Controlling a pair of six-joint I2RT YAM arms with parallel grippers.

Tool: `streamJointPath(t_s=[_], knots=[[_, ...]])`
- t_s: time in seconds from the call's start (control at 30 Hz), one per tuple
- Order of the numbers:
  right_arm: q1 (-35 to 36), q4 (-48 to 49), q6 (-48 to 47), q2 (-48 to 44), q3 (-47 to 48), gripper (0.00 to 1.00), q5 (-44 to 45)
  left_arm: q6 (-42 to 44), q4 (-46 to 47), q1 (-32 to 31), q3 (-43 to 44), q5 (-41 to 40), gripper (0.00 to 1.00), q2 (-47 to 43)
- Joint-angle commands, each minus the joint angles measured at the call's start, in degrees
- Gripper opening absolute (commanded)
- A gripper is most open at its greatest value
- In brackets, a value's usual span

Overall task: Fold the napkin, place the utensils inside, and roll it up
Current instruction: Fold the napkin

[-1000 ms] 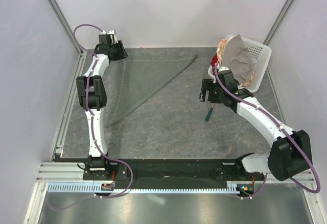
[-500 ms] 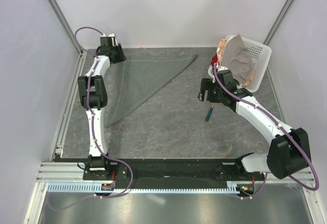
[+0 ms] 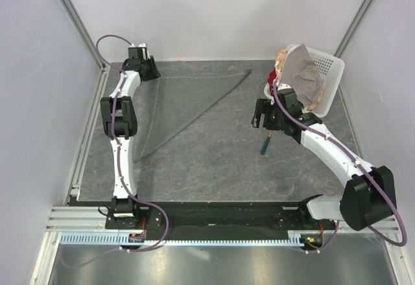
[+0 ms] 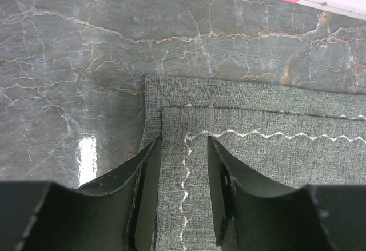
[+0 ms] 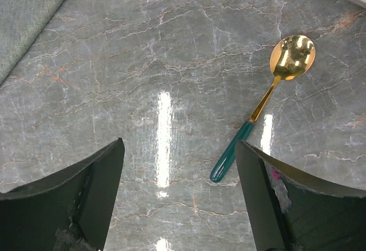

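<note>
The dark grey-green napkin [image 3: 175, 103] lies flat on the table, folded into a triangle. Its far-left corner with the light stitched hem fills the left wrist view [image 4: 274, 148]. My left gripper [image 3: 153, 71] is at that corner, its jaws [image 4: 184, 148] a little apart over the hem strip, with the cloth lying flat between them. The spoon [image 3: 264, 143], with a gold bowl and a teal handle, lies on the bare table right of the napkin. My right gripper [image 3: 261, 121] hovers open just above it. In the right wrist view the spoon [image 5: 269, 99] lies ahead of the right finger [image 5: 257, 176].
A white basket [image 3: 332, 71] holding a paler grey-beige cloth [image 3: 305, 76] stands at the far right, just behind my right arm. A napkin edge shows at the top left of the right wrist view [image 5: 28, 11]. The marbled table [image 3: 214, 161] lies between napkin and spoon.
My left arm has shifted very slightly at the napkin's far-left corner. The right arm, the spoon and the napkin have not visibly moved.
</note>
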Motion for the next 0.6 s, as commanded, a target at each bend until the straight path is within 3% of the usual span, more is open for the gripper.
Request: streamJointPath(t_s=[0.0, 0.17, 0.47, 0.5, 0.57], knots=[[-0.3, 1.5, 0.6, -2.1, 0.3, 0.87, -0.3, -0.6, -1.9, -0.2, 5.3, -1.5, 0.44, 1.7], [-0.3, 1.4, 0.7, -2.1, 0.5, 0.87, -0.5, -0.9, -4.7, -0.3, 8.0, -2.2, 0.41, 3.1], [-0.3, 1.6, 1.0, -2.5, 0.9, 0.87, -1.4, 0.8, -6.5, -0.8, 4.6, -3.9, 0.41, -0.6], [-0.4, 1.7, 0.9, -2.4, 0.8, 0.87, -1.6, 0.6, -6.2, -0.8, 3.8, -3.7, 0.42, -1.6], [-0.3, 2.0, 0.9, -2.1, 0.4, 0.87, -2.1, 0.0, -5.5, -0.9, 2.8, -3.7, 0.56, -4.6]])
